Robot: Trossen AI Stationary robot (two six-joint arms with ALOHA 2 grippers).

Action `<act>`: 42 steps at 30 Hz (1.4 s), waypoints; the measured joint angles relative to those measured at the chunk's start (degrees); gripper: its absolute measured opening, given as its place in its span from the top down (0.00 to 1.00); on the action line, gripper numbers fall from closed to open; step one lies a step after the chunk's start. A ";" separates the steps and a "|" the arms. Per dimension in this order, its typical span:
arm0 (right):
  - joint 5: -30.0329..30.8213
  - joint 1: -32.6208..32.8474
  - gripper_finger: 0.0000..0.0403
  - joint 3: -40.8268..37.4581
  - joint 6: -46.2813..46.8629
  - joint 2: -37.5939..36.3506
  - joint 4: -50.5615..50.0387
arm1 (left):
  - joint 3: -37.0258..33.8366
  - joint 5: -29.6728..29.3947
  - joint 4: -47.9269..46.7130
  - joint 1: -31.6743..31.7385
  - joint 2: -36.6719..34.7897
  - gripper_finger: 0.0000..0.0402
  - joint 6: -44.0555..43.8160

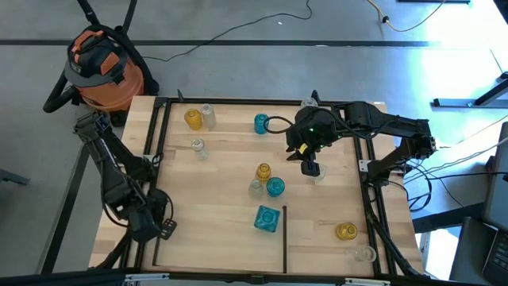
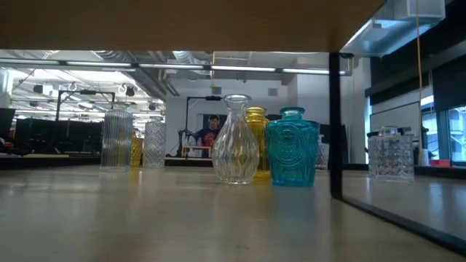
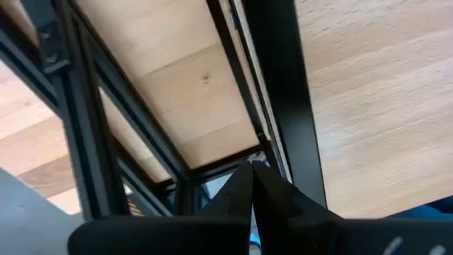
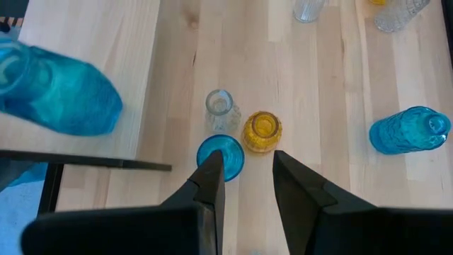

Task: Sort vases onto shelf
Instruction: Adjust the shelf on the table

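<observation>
Several small glass vases stand on the pale-wood table top. An amber vase (image 1: 263,171), a clear one (image 1: 255,189) and a teal one (image 1: 275,187) stand bunched at its middle. My right gripper (image 1: 309,164) hovers open just to their right. In the right wrist view its fingers (image 4: 244,184) point at the teal vase (image 4: 220,156) and the amber vase (image 4: 262,132), touching neither. A clear vase (image 1: 320,175) stands right beside that gripper. My left gripper (image 1: 163,226) is shut at the table's near-left frame rail (image 3: 283,106).
A square teal vase (image 1: 267,218) stands near a dark divider line (image 1: 284,238). Amber (image 1: 193,119), clear (image 1: 209,115) and teal (image 1: 261,123) vases stand along the far side, and amber (image 1: 346,230) and clear (image 1: 363,253) ones at the near right. Black frame rails (image 1: 371,206) border the panel.
</observation>
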 joint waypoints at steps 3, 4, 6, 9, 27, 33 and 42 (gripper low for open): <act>0.00 0.01 0.79 0.01 -0.21 0.00 0.00 | 0.00 -0.54 0.60 0.68 0.00 1.00 0.02; 0.00 0.01 0.79 0.01 -0.30 0.00 0.00 | 0.00 -0.50 0.93 0.85 0.00 1.00 0.26; 0.00 0.01 0.79 0.01 -0.34 0.00 0.00 | 0.00 -0.56 2.10 1.24 0.00 1.00 1.10; 0.00 0.01 0.79 0.01 -0.34 0.00 -0.02 | 0.00 -0.86 3.85 1.64 0.00 1.00 1.33; 0.00 0.01 0.79 0.01 -0.34 0.00 -0.02 | 0.00 -2.21 11.58 5.77 3.83 1.00 8.25; -0.17 0.01 0.79 0.01 0.18 0.00 -0.04 | 0.00 -2.02 14.48 7.22 7.05 1.00 11.46; -1.95 0.01 0.79 0.01 0.34 0.00 -0.11 | 0.00 -1.86 9.65 7.08 6.82 1.00 10.42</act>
